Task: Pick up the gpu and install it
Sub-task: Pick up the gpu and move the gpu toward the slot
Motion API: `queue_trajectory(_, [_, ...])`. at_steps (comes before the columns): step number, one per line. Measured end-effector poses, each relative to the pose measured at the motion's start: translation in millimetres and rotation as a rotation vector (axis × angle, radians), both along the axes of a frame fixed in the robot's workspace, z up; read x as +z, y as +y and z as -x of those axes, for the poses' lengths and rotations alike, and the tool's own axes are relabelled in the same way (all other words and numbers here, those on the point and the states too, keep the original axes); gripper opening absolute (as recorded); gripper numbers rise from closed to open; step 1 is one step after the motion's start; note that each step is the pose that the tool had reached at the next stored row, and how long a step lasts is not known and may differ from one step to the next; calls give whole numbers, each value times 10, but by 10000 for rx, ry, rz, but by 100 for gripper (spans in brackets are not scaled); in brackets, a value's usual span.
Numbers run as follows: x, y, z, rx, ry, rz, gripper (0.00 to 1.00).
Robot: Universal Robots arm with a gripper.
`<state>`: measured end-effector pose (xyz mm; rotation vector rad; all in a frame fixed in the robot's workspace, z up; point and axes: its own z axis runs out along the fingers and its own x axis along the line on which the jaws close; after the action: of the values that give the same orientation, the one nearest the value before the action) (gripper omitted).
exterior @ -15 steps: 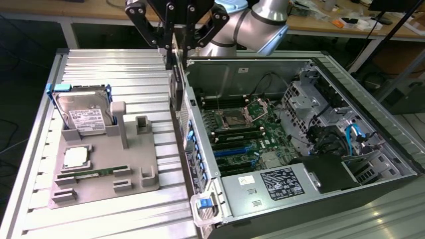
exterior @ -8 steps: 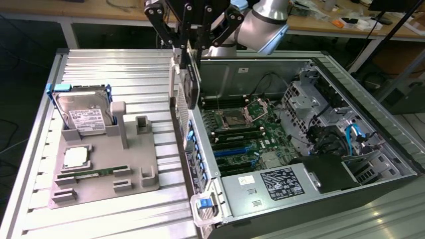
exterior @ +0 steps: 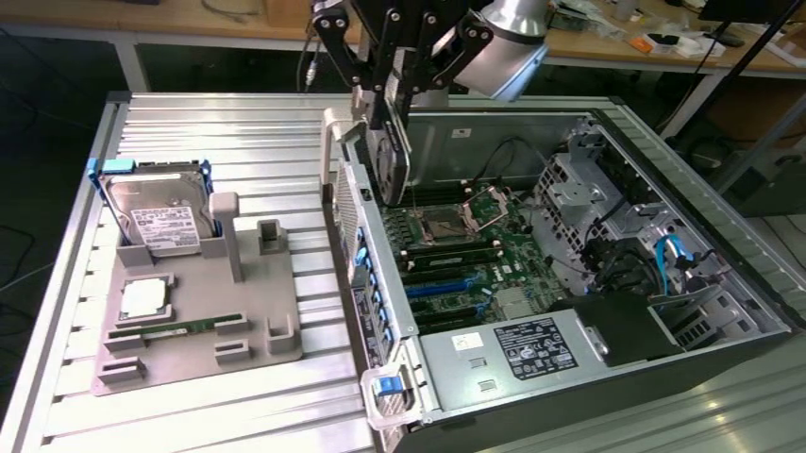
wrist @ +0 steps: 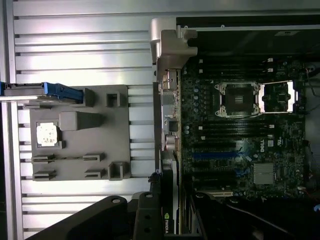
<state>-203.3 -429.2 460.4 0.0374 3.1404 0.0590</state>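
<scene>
Pincer at upper centre of the exterior view, clamped on the top edge of the gpu, one finger on each flat face. The arm, silver-grey, comes in from the top of the frame.

The gpu is a thin flat rectangular card with dark grey-black faces and a lighter metal strip along one long edge. It hangs upright, long side vertical, seen nearly edge-on. It is in the air, over the open computer case at that case's side on the exterior view's left. Its lower end is in line with the motherboard, close to the CPU socket. It is clear of the blue slots, which lie lower in the frame.

In the wrist view the gpu shows edge-on, narrow and dark, with a small green-and-white logo label on the edge. It runs along the motherboard's border next to the case wall.

At the exterior view's left a grey fixture tray lies flat on the slatted metal desk, well apart from the gpu. On the tray:
- A silver hard drive in a blue frame stands tilted at the tray's far end.
- A square processor chip sits below it in the frame.
- A narrow green memory stick lies in a slot nearer the camera.
</scene>
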Motion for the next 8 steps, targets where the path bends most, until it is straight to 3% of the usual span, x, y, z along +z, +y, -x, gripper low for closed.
queue_trajectory(8, [7, 0, -219, 0, 0, 0, 27])
